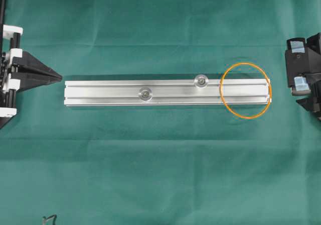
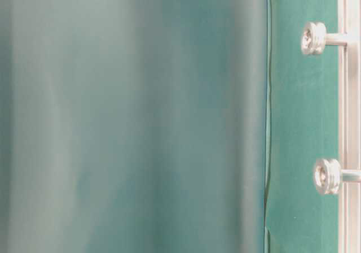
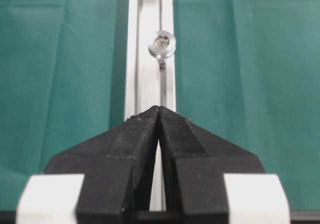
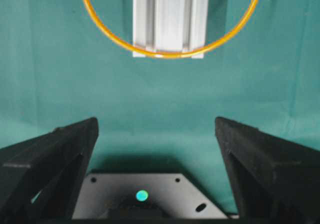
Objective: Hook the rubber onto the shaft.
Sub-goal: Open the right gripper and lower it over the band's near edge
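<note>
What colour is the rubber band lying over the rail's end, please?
The rubber band is orange, seen best in the overhead view.

Green cloth covering the table, faint creases, even soft light

I am seeing my left black two-fingered gripper lying level at the left edge of the overhead view, its tapered fingers pressing together into one point with no gap at the tips. My right black gripper is sitting at the right edge of that view, and in its wrist view its two fingers are standing wide apart, holding nothing between them.
</note>
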Available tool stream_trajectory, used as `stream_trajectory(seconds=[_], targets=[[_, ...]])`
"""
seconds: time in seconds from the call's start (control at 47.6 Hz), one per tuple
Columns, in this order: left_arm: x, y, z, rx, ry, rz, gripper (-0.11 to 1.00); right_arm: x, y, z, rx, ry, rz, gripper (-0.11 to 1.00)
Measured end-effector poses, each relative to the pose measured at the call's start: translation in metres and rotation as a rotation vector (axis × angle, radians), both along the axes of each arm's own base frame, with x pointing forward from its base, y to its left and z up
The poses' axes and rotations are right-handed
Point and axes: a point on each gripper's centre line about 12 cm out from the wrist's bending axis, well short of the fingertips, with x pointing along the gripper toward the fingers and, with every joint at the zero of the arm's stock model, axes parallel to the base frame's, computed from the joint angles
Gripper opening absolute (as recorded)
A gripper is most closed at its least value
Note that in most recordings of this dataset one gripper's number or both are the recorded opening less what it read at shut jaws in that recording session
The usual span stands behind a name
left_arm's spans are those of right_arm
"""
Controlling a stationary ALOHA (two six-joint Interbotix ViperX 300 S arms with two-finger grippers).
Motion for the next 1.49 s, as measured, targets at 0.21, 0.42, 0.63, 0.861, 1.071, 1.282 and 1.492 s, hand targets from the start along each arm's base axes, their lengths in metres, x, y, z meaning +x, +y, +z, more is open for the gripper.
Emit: stream_trajectory(seconds=[0.21, 0.42, 0.63, 0.861, 1.071, 1.282, 1.492], targets=[[0.0, 0.0, 0.0, 0.001, 0.0, -0.001, 0.0, 0.0, 0.0, 0.0, 0.0, -0.002, 0.0, 0.96], [0.0, 0.0, 0.0, 0.0, 0.0, 0.0, 0.0, 0.006, 0.0, 0.005, 0.002, -0.023, 0.001, 0.96], [0.0, 0.0, 0.0, 0.0, 0.0, 0.0, 0.0, 0.022, 0.0, 0.008, 0.002, -0.023, 0.002, 0.96], [0.0, 0.0, 0.001, -0.002, -0.002, 0.0, 0.0, 0.047, 0.0, 0.01, 0.001, -0.041, 0.006, 0.96], [0.0, 0.0, 0.001, 0.0, -0.003, 0.0, 0.0, 0.067, 0.001, 0.006, 0.001, -0.038, 0.007, 0.96], [0.0, 0.0, 0.002, 0.0, -0.005, 0.0, 0.0, 0.084, 0.001, 0.005, 0.003, -0.038, 0.007, 0.96], [0.0, 0.0, 0.002, 0.0, -0.005, 0.0, 0.0, 0.089, 0.001, 0.004, 0.002, -0.035, 0.008, 0.96]])
